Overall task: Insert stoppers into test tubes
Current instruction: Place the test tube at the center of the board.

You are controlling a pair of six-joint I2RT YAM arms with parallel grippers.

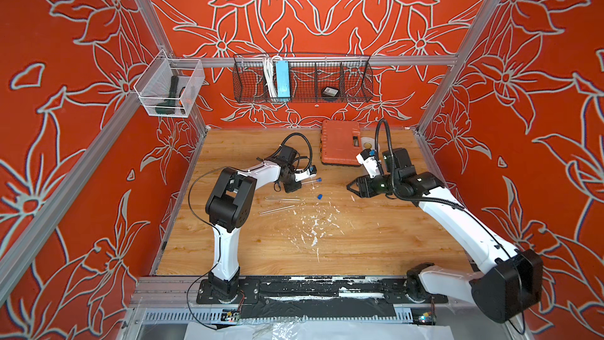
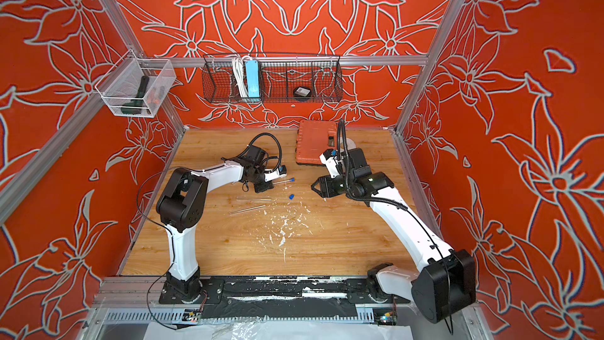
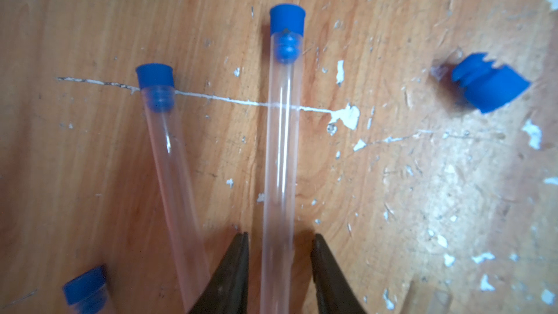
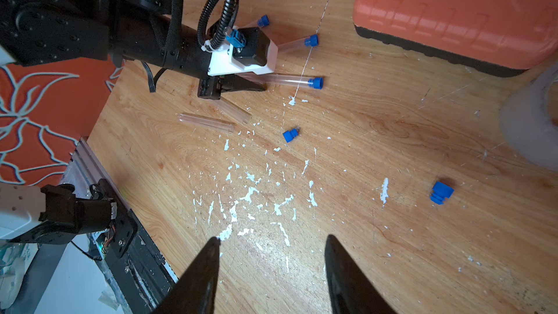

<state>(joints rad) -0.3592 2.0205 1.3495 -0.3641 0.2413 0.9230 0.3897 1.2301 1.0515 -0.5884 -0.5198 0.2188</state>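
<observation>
Blue stoppers (image 3: 287, 19) are seated in three tubes (image 4: 287, 80) and two more are bare, so I judge we're past halfway. Left fingers (image 3: 232, 276) are apart, straddling a capped tube (image 3: 279, 152) with a sliver of gap each side. It lies flat left of the worktop's (image 1: 376, 250) middle, nearer the far edge. A second capped tube (image 3: 169, 161) lies just beside it, angled, near one finger. Right fingers (image 4: 196, 282) are apart and empty, toward the right edge. Both bare tubes (image 4: 206, 122) lie just frontward of the left fingers. One loose stopper (image 4: 290, 135) is near the worktop's middle, another loose stopper (image 4: 441, 192) closer to my right fingers. Risks as I see them: pulling the left fingers out crooked drags or rolls the capped tube into its neighbour. Round tubes on flat wood roll at a nudge. Stoppers are tiny, so an off-centre pinch could squirt one away. White paint flecks (image 4: 250, 194) clutter the pick zone.
</observation>
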